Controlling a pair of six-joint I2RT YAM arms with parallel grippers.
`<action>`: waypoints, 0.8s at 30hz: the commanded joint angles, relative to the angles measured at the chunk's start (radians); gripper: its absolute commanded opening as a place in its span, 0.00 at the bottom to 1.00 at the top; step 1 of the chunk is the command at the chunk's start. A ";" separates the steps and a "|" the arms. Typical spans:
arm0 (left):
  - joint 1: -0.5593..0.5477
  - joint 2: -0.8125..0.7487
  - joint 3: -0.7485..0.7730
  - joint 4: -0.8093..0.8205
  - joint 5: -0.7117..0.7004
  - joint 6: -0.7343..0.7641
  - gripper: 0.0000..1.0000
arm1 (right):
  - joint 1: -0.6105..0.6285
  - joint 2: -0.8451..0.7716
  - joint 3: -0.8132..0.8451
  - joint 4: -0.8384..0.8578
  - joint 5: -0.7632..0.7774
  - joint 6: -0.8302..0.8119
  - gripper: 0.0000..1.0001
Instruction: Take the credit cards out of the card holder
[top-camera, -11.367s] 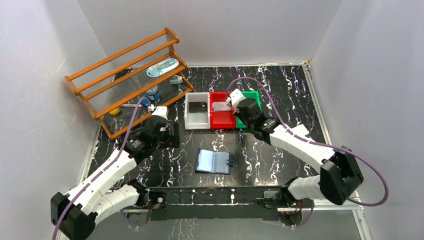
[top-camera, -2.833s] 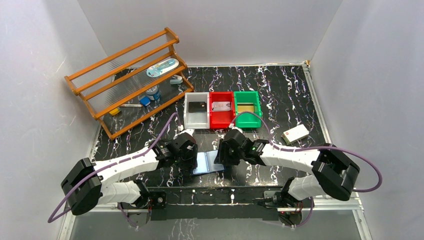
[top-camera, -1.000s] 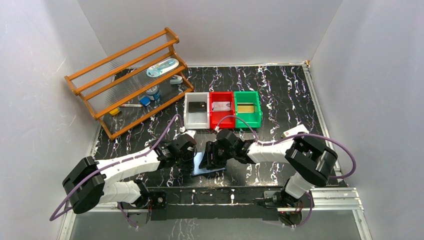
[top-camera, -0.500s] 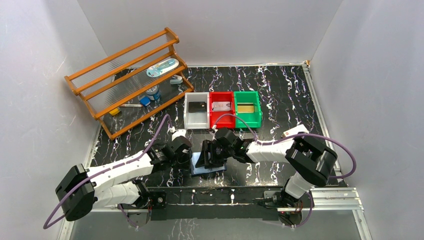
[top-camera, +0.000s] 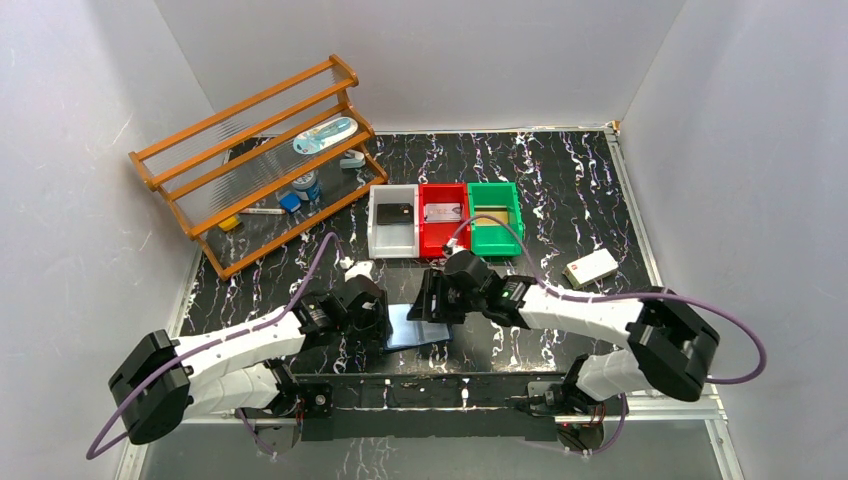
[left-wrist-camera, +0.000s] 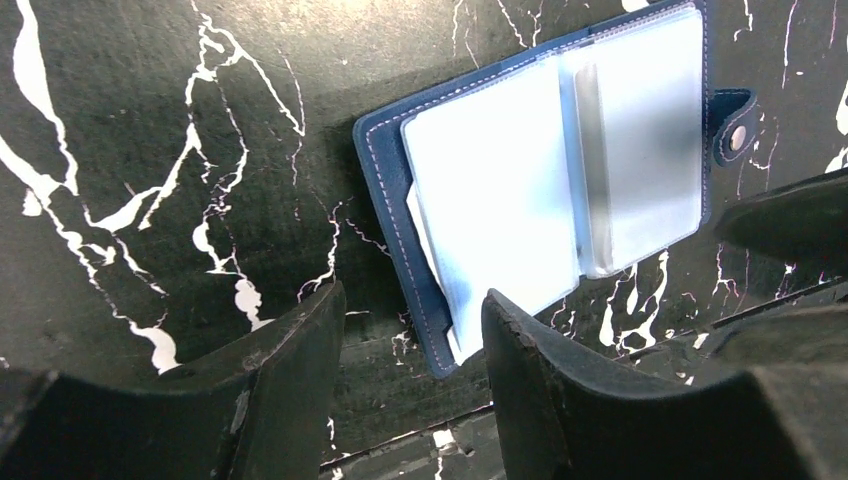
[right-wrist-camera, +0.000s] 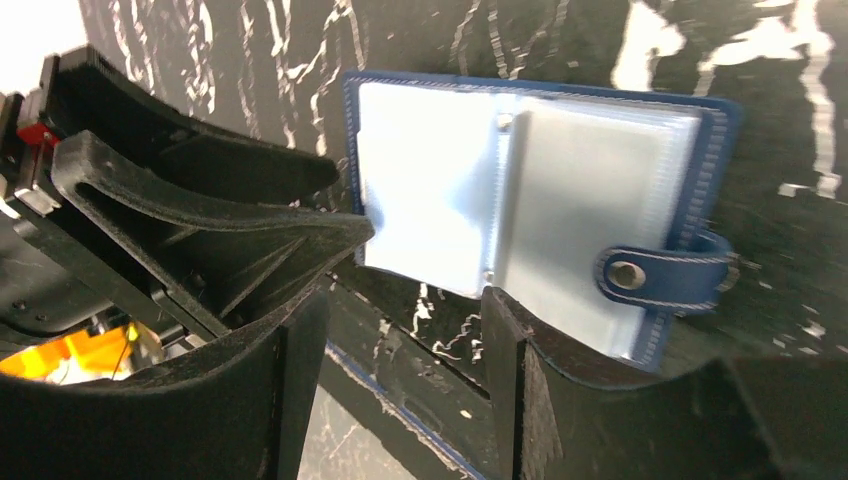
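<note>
While the left gripper (left-wrist-camera: 412, 305) is closing, its jaws still stand apart with nothing between them. A second ago they were at the left edge of the dark navy bifold card holder with light blue plastic pockets (left-wrist-camera: 520, 190); now they sit just short of it. The right gripper (right-wrist-camera: 405, 300) has drawn back a little too, its jaws likewise spread and empty.

The card holder lies open and flat on the black, white-veined table (top-camera: 560, 180), between the two claws. A thin black plastic card (top-camera: 396, 213) sits in the white plastic bin (top-camera: 376, 228), a silvery-grey card (top-camera: 444, 212) in the red plastic bin (top-camera: 430, 246) and a gold card (top-camera: 490, 215) in the green plastic bin (top-camera: 516, 228).

So the emptying looks nearly or fully done, though I cannot tell whether the cloudy pockets hide another card.

No brand or writing is readable. The red mark on the white block (top-camera: 590, 267) is too small to make out.
</note>
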 joint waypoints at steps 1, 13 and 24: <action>-0.001 0.022 -0.009 0.047 0.038 -0.004 0.51 | 0.003 -0.079 -0.003 -0.152 0.185 0.001 0.66; -0.002 0.044 -0.013 0.075 0.040 -0.004 0.36 | -0.001 -0.051 -0.019 -0.167 0.189 0.031 0.61; -0.002 0.059 -0.005 0.080 0.055 0.029 0.28 | 0.000 0.021 -0.003 -0.151 0.153 0.026 0.60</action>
